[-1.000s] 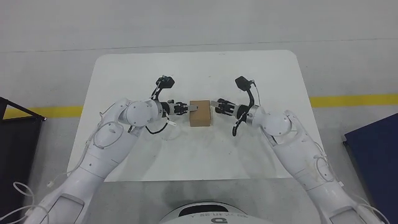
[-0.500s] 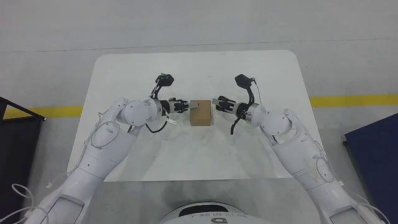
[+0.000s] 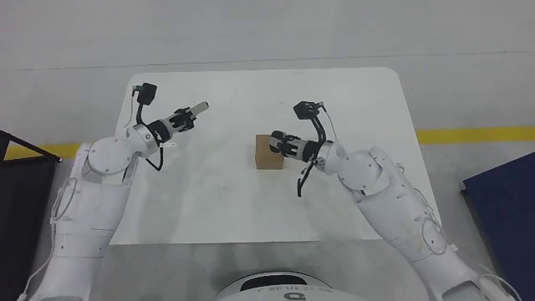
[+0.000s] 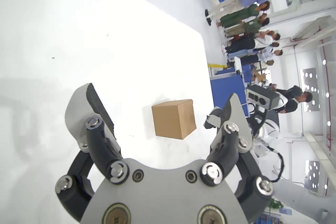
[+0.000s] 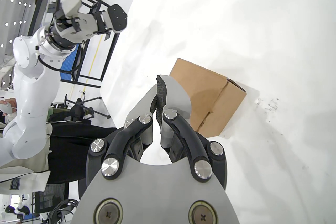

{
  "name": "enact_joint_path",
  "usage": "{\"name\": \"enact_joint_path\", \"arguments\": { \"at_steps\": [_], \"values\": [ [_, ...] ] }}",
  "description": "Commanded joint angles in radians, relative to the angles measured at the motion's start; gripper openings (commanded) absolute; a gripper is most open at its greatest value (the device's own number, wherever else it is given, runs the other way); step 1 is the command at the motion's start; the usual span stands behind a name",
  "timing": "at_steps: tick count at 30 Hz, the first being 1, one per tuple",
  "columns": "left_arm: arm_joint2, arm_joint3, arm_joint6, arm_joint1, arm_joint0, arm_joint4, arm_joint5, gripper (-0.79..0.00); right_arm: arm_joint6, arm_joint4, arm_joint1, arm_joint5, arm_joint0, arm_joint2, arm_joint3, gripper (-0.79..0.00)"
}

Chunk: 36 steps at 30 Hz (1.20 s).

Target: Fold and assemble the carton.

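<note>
- Centrally, the carton [image 3: 268,152] is shown standing at the middle of the table [image 3: 351,100], well apart from every edge. Its flaps are seen folded in and a seam is visible on one face, so assembly is judged almost finished.
- The right hand [image 3: 277,144] is held with its fingertips above the carton's far right part. Its fingers [image 5: 174,96] are pressed together with nothing between them, presumably so that a closed tip can push a flap home. Contact with the carton cannot be confirmed.
- The left hand [image 4: 161,95] is held raised toward the far left corner, spread wide and empty, presumably so that the carton is left unobstructed.
- The table is white, matt and round-cornered, with faint scuffs. A grey floor crossed by a yellow line [image 3: 476,135] is seen around it.
</note>
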Motion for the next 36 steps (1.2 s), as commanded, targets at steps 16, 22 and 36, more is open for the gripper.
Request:
{"name": "enact_joint_path", "arguments": {
  "at_steps": [16, 22, 36],
  "values": [
    [-0.009, -0.005, 0.004, 0.001, 0.010, -0.005, -0.002, 0.000, 0.021, -0.005, -0.022, 0.019, 0.084, -0.060, 0.113, -0.785],
    [-0.009, -0.005, 0.004, 0.001, 0.010, -0.005, -0.002, 0.000, 0.030, -0.006, -0.019, 0.014, 0.071, -0.049, 0.090, -0.785],
    [-0.009, -0.005, 0.004, 0.001, 0.010, -0.005, -0.002, 0.000, 0.032, 0.053, 0.004, -0.020, 0.000, 0.070, 0.039, -0.785]
  ]
}}
